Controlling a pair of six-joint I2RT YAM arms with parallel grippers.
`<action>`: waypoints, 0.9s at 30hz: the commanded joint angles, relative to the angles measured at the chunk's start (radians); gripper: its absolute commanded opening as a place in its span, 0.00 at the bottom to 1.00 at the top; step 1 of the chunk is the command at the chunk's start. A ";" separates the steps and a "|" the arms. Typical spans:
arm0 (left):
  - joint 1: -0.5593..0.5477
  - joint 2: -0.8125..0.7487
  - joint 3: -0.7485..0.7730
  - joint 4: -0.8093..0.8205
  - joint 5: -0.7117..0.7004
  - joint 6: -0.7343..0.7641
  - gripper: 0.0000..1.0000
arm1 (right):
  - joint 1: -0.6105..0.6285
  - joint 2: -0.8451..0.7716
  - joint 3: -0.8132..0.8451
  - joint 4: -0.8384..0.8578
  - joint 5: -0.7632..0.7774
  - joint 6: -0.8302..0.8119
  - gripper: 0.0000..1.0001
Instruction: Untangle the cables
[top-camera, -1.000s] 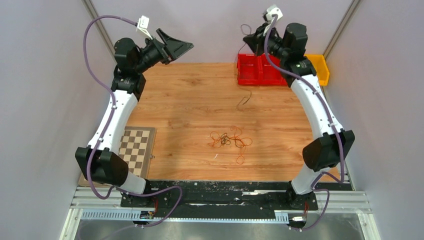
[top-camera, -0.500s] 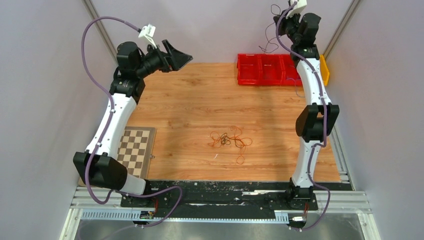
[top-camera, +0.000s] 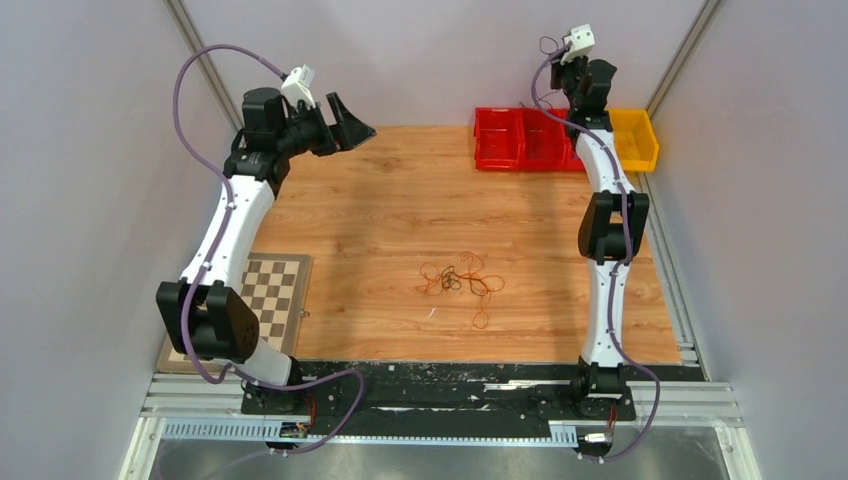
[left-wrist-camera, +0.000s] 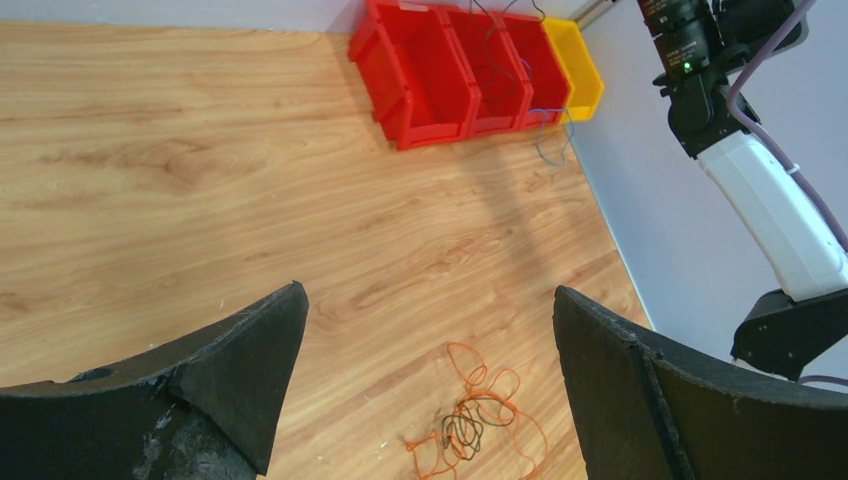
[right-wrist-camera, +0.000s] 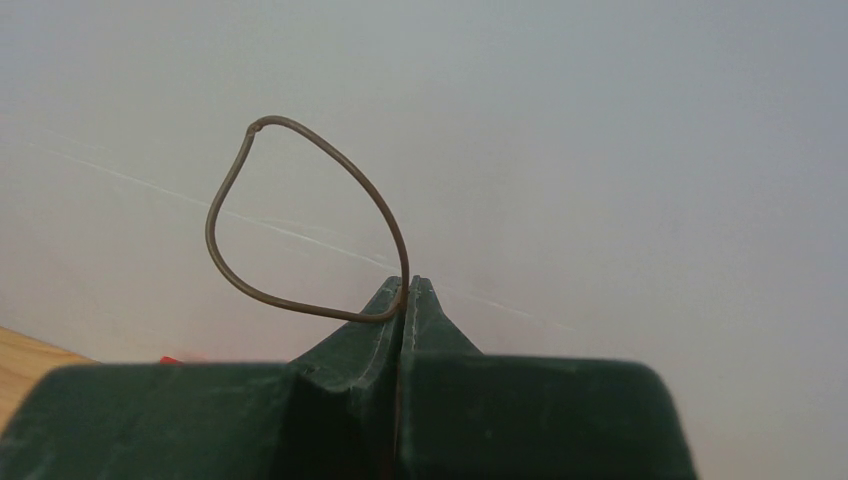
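The cables (top-camera: 460, 280) lie as a small orange and dark tangle on the wooden table, mid-right; they also show in the left wrist view (left-wrist-camera: 480, 425). My left gripper (top-camera: 350, 122) is open and empty, held high at the back left, far from the tangle, and its fingertips (left-wrist-camera: 285, 310) frame the tangle from above. My right gripper (top-camera: 556, 50) is raised high against the back wall above the red bins. It is shut on a thin brown wire (right-wrist-camera: 208, 230) that loops out from between its tips (right-wrist-camera: 408, 285).
Red bins (top-camera: 500, 140) and a yellow bin (top-camera: 640, 140) stand at the back right, also in the left wrist view (left-wrist-camera: 430, 70). Thin wires hang over the bins (left-wrist-camera: 550, 145). A checkerboard (top-camera: 270, 295) lies at the front left. A small orange loop (top-camera: 481, 320) lies near the tangle.
My right arm has straightened toward the back wall, lowering a dark wire over the red bins. My left gripper has moved down. The tangle has not moved.
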 joint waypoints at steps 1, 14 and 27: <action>0.008 0.028 0.066 -0.033 -0.002 0.044 1.00 | -0.024 0.049 0.054 0.097 0.032 -0.048 0.00; 0.015 0.092 0.122 -0.065 0.015 0.043 1.00 | -0.031 0.031 -0.024 -0.033 -0.018 -0.041 0.50; 0.016 0.085 0.076 -0.048 0.041 0.005 1.00 | -0.154 -0.259 -0.236 -0.368 -0.227 0.048 0.95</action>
